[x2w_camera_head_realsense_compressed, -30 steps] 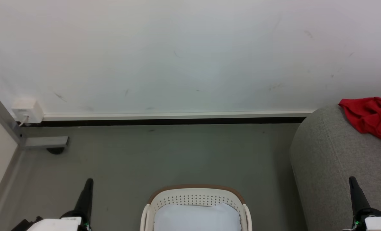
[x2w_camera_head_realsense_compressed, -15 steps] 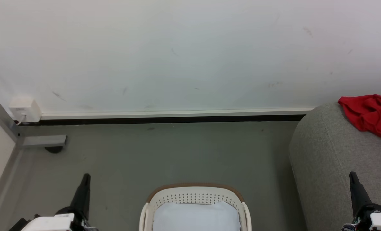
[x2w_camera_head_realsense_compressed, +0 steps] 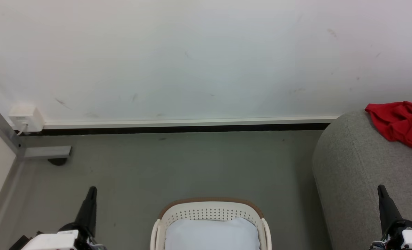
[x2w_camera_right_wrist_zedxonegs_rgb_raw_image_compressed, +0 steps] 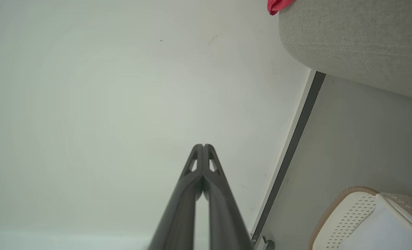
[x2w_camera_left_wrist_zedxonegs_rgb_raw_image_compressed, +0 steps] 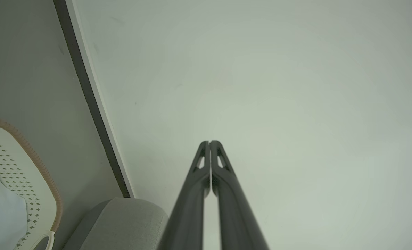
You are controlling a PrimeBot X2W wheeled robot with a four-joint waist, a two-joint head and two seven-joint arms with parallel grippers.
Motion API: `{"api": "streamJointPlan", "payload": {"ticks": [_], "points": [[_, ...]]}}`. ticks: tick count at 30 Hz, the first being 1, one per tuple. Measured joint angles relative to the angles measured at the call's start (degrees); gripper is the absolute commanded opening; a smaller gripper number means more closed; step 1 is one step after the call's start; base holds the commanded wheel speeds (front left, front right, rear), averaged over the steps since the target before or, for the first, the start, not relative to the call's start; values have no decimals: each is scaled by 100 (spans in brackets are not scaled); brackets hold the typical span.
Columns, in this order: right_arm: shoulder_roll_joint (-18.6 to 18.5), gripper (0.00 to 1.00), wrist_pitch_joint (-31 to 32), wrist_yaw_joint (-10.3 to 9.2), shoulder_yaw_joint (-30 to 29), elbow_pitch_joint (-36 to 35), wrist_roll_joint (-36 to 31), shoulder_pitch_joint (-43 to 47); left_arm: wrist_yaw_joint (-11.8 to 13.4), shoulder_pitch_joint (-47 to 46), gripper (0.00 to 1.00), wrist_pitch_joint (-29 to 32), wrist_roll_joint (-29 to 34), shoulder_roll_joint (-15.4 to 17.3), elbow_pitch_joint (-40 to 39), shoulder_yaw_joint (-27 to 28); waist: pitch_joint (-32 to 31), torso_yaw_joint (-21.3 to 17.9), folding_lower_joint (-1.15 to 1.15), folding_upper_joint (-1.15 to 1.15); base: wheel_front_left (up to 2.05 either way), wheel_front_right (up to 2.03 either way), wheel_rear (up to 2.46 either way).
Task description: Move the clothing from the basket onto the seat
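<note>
Grey floor (x2w_camera_head_realsense_compressed: pixel 192 163) and a scuffed white wall (x2w_camera_head_realsense_compressed: pixel 206 62), joined by a dark skirting (x2w_camera_head_realsense_compressed: pixel 178 130), frame the work area.

Left end effector (x2w_camera_head_realsense_compressed: pixel 92 190): fingers pressed together, holding nothing, raised at the lower left beside the basket. Right end effector (x2w_camera_head_realsense_compressed: pixel 381 189): likewise closed and empty, raised at the lower right in front of the seat's flank. Both wrist views confirm the fingertips meeting with no cloth between them.

Basket (x2w_camera_head_realsense_compressed: pixel 211 201): sits on the floor between the two end effectors, apart from each. Its visible part holds pale padding (x2w_camera_head_realsense_compressed: pixel 213 234); no red fabric shows there, but its near part is cut off by the frame edge.

Seat (x2w_camera_head_realsense_compressed: pixel 359 166): just right of the basket. Clothing (x2w_camera_head_realsense_compressed: pixel 398 121), a crumpled red heap, lies on the seat's top at the far right, well beyond the right end effector and farther from the left.

Assessment: transfer appears complete or nearly so. The step in hand is best judged a check. Recommend looking down over the whole basket before closing out, and keeping both end effectors clear of the rim and the seat flank.
</note>
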Motion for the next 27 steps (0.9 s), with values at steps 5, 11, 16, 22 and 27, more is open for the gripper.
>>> {"api": "streamJointPlan", "payload": {"ticks": [5, 11, 16, 22, 27], "points": [[-1, 0, 0, 0, 0, -1, 0, 0, 0, 0, 0, 0, 0, 0, 0, 0, 0, 0, 0, 0, 0, 0, 0], [-1, 0, 0, 0, 0, -1, 0, -1, 0, -1, 0, 0, 0, 0, 0, 0, 0, 0, 0, 0, 0, 0, 0], [-1, 0, 0, 0, 0, -1, 0, -1, 0, -1, 0, 0, 0, 0, 0, 0, 0, 0, 0, 0, 0, 0, 0], [-2, 0, 0, 0, 0, -1, 0, -1, 0, -1, 0, 0, 0, 0, 0, 0, 0, 0, 0, 0, 0, 0, 0], [-2, 0, 0, 0, 0, -1, 0, -1, 0, -1, 0, 0, 0, 0, -1, 0, 0, 0, 0, 0, 0, 0, 0]]}}
